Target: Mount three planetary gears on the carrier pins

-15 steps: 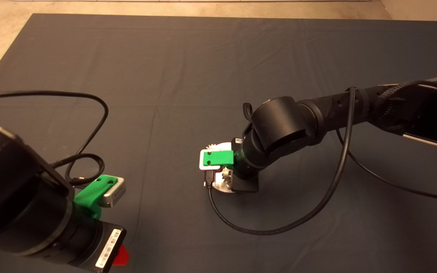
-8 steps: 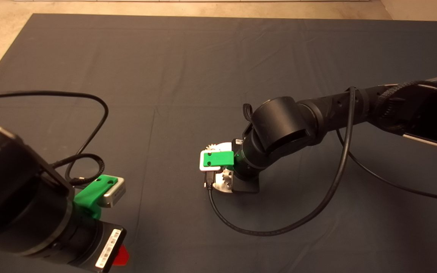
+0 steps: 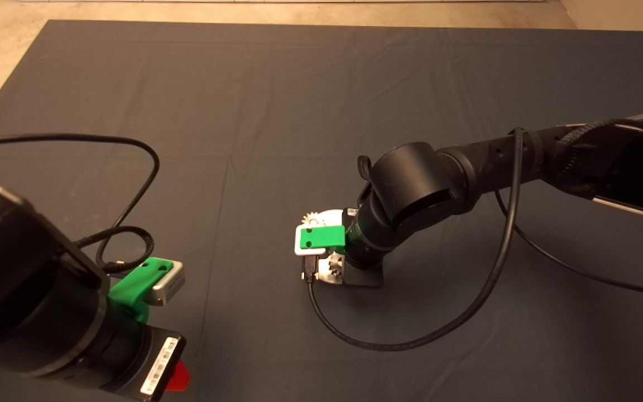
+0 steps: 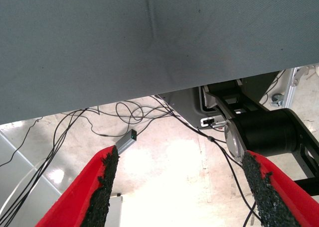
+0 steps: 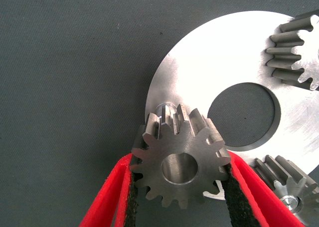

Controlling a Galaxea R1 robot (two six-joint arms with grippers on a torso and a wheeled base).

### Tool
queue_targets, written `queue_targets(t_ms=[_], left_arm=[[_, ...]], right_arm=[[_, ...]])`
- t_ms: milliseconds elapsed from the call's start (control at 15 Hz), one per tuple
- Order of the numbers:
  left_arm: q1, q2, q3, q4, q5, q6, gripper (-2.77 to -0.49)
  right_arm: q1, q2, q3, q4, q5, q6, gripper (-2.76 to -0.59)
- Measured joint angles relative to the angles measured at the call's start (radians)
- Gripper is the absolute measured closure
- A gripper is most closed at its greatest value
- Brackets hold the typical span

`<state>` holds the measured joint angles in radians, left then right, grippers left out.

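— Shifted a touch lower and nearer since a second ago: right gripper, over the near edge of the white disc.
— Holding anything?
— Clamped on one planetary gear, black pads pressed against its teeth on both sides, centre hole facing the wrist camera.
— On a pin yet?
— Hard to tell; carrier pin peeking out just behind the held gear's rim, at the disc's edge.
— Other gears?
— Two more already seated on the disc, either side of the central hole.
— Left gripper?
— Parked at the mat's lower left edge, fingers spread apart, gripping nothing, cables and floor beyond.
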<state>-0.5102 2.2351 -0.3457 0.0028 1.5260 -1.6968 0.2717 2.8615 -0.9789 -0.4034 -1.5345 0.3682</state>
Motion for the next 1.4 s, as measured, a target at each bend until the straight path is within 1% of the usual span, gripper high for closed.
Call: queue_targets(t_ms=[667, 1133, 1267, 1400], left_arm=[[0.000, 0.000, 0.000, 0.000, 0.000, 0.000, -1.75], [0.000, 0.000, 0.000, 0.000, 0.000, 0.000, -1.75], [0.000, 0.000, 0.000, 0.000, 0.000, 0.000, -1.75], [0.000, 0.000, 0.000, 0.000, 0.000, 0.000, -1.75]], right_arm=[[-0.003, 0.001, 0.000, 0.003, 0.000, 0.000, -1.04], [-0.026, 0.003, 0.000, 0.004, 0.000, 0.000, -1.04], [-0.026, 0.004, -0.002, 0.004, 0.000, -0.001, -1.04], [-0.027, 0.008, -0.021, 0.009, 0.000, -0.001, -1.04]])
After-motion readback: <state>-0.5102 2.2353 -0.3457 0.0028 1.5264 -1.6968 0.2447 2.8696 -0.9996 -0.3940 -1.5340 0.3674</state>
